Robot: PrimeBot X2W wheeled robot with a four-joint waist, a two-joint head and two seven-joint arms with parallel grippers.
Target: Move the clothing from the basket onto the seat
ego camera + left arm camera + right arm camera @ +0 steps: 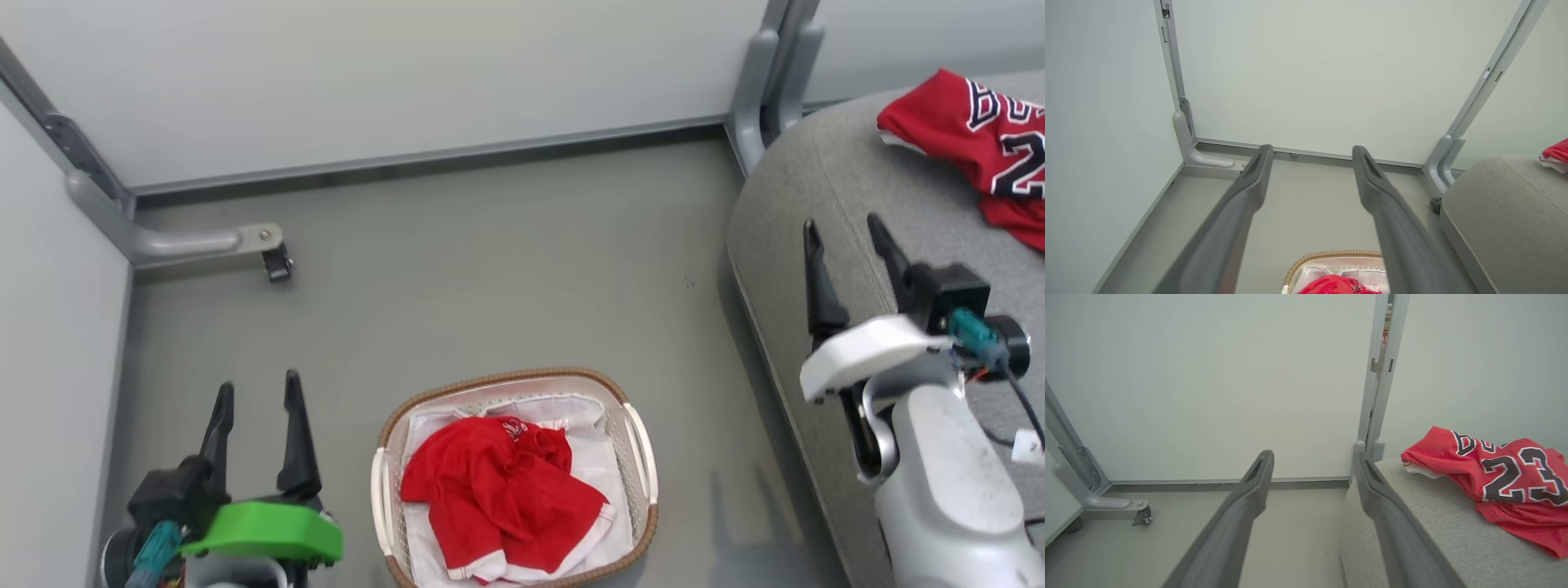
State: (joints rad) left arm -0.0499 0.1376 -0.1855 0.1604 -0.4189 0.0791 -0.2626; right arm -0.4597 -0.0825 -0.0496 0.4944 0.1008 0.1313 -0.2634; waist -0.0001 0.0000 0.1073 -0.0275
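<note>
A red garment with white trim lies crumpled in the oval white basket with a brown woven rim, on the floor at the bottom centre; its top edge shows as a red garment inside the basket. A red jersey with black numerals lies on the grey seat at the upper right, also seen as the jersey on the seat. My left gripper stands open to the left of the basket, holding nothing. My right gripper is open over the seat's left edge, empty.
A white liner sheet lines the basket under the garment. Pale partition walls with grey posts close off the back and left; a post foot with a caster juts onto the grey floor.
</note>
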